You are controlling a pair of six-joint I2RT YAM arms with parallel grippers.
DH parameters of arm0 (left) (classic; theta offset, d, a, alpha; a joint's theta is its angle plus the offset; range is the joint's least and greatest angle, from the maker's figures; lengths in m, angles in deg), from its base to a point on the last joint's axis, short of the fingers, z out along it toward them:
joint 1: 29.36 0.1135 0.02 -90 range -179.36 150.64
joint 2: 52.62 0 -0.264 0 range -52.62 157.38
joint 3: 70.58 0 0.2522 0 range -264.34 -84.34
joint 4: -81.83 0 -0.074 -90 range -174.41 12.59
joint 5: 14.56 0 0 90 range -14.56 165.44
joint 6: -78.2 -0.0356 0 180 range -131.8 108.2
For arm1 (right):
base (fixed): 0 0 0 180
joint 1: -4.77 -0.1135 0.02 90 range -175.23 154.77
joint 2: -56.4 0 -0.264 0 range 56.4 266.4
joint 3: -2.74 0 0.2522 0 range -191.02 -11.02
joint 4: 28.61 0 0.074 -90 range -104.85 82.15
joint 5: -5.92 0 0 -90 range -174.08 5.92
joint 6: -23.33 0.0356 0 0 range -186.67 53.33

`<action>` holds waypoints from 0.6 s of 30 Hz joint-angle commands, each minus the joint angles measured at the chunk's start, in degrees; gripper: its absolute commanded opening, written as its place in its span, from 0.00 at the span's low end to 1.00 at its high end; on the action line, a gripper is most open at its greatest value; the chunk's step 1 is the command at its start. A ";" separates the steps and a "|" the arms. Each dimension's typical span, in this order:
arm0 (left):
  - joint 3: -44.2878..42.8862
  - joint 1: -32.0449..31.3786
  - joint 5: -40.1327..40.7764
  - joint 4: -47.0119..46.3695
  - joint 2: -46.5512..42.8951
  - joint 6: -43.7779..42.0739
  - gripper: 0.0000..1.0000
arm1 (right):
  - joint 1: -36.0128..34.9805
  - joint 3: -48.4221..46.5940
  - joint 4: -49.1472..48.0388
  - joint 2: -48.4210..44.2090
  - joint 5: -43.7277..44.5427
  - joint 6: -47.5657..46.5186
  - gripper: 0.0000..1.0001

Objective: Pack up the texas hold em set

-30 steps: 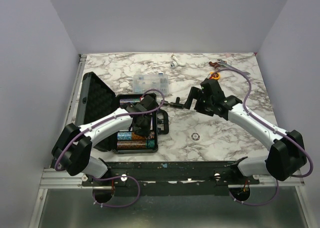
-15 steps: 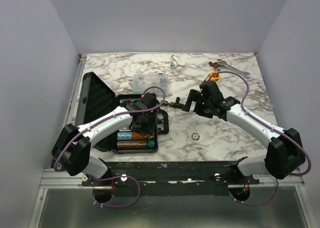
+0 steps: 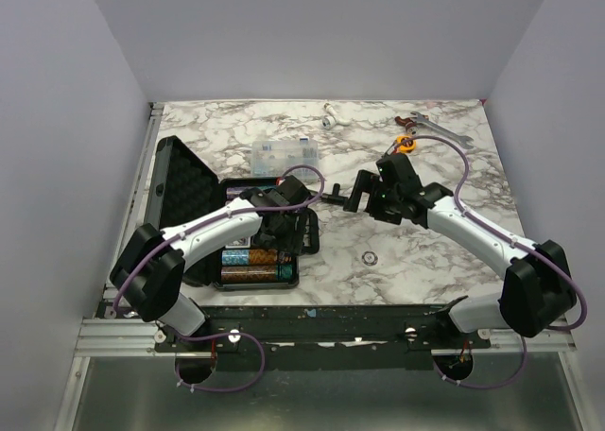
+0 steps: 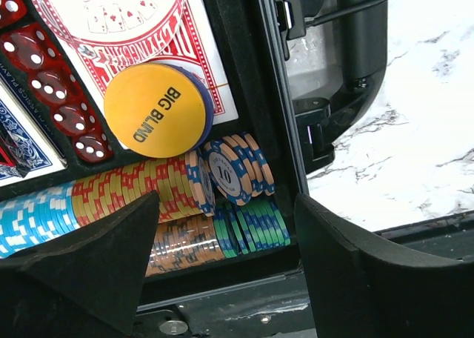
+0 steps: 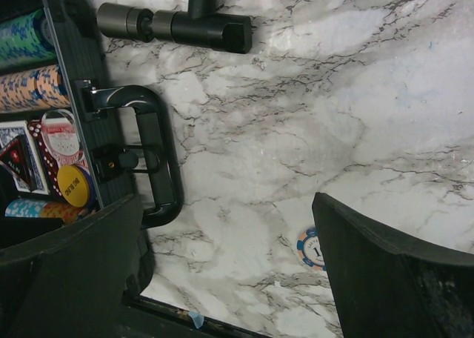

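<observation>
The black case (image 3: 176,187) lies open at the left, its tray holding rows of multicoloured chips (image 3: 253,267). My left gripper (image 3: 284,227) hovers open and empty over the tray's right end. In the left wrist view (image 4: 226,279) I see the yellow BIG BLIND button (image 4: 155,110) on the red card deck (image 4: 141,27), red dice (image 4: 52,86) and a blue-and-orange 10 chip (image 4: 226,176) lying loose on the chip rows. My right gripper (image 3: 362,191) is open and empty above the table right of the case handle (image 5: 152,156). A loose chip (image 5: 308,247) lies by its right finger, also seen from above (image 3: 369,257).
A clear compartment box (image 3: 284,153) sits behind the case. A black T-shaped tool (image 5: 185,27) lies by the case's far right corner. A yellow tape measure (image 3: 406,145), a wrench (image 3: 430,124) and a small metal part (image 3: 329,121) lie at the back.
My left gripper has shifted right toward the tray's right end. My right gripper has barely moved. The left one has opened; the right one stays open.
</observation>
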 commanded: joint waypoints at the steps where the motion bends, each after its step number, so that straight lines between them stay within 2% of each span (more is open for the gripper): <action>1: -1.02 -0.38 3.02 0.32 1.41 -0.65 0.69 | 0.19 1.10 -0.98 0.58 -1.79 0.45 0.99; 8: 0.88 -0.38 5.81 0.62 1.22 -0.70 0.55 | 0.19 1.36 -1.19 0.88 -2.03 0.62 0.99; 12: 1.47 -0.33 7.37 1.27 1.84 -0.50 0.54 | 0.15 1.10 -1.12 1.28 -2.75 0.62 0.99; 14: 2.07 -0.38 7.76 1.44 1.53 -0.23 0.58 | 0.17 1.02 -1.14 1.16 -2.93 0.57 0.99; 18: 2.55 -0.35 5.83 0.03 0.08 -0.45 0.70 | 0.14 1.19 -1.28 1.07 -2.81 0.67 0.99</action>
